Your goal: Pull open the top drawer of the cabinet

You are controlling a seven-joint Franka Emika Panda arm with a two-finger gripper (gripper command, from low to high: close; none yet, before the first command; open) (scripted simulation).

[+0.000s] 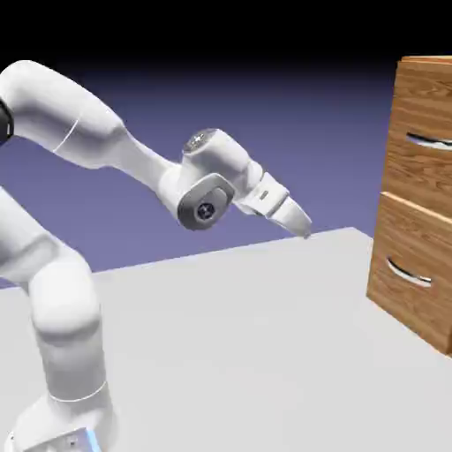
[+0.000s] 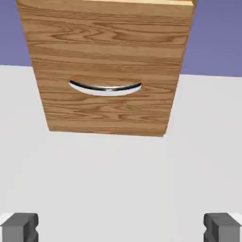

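Observation:
The cabinet [image 1: 422, 203] stands at the exterior view's right edge, brown wood grain, partly cut off by the frame. Its top drawer [image 1: 428, 115] carries a curved silver handle [image 1: 431, 139] high up. My gripper [image 1: 304, 228] hangs in the air well to the left of the cabinet and below that handle, pointing down and to the right, touching nothing. In the hand view the cabinet [image 2: 106, 108] shows only its lower drawer front with its silver handle [image 2: 105, 88]. The two grey fingertips [image 2: 19, 228] sit far apart at the bottom corners, so the gripper [image 2: 120, 229] is open and empty.
The lower drawer [image 1: 410, 265] has its own handle [image 1: 409, 274] and juts slightly forward of the top one. The grey table [image 1: 229, 344] stretches between my arm's base and the cabinet's foot.

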